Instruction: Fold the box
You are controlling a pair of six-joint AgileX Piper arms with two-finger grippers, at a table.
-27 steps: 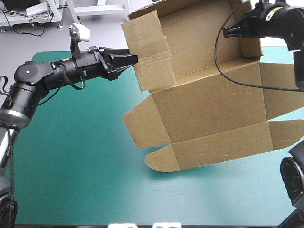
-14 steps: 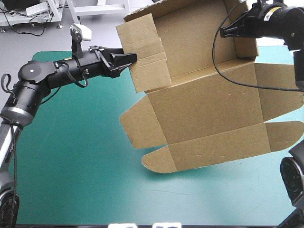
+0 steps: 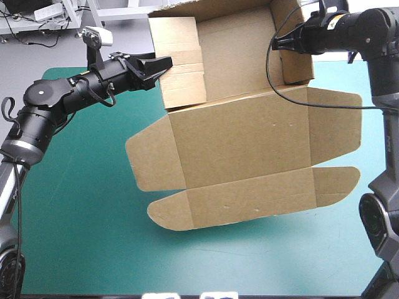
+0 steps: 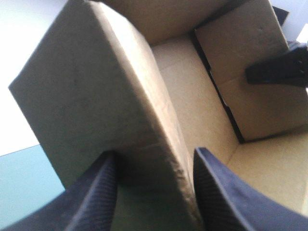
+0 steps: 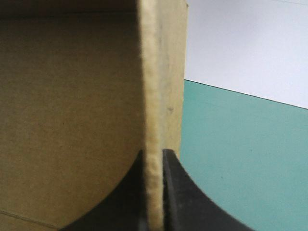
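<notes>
I see box (image 3: 243, 143) lifted, upper centre of high view, two side walls raised, lower panels and flaps hanging over teal-green table (image 3: 93, 205). Left gripper (image 3: 163, 64) clamped on box's left wall, upper left. Right gripper (image 3: 277, 43) pinching right wall's edge, upper right, board between black fingers.

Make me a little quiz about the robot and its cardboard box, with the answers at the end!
1. True or false: the box is lying flat with no walls raised.
2. What does the left gripper pinch? A: a raised side wall. B: a rounded flap. C: nothing.
3. How many grippers hold the box?
Key: 1 false. 2 A. 3 two: the right gripper grips the opposite wall.
</notes>
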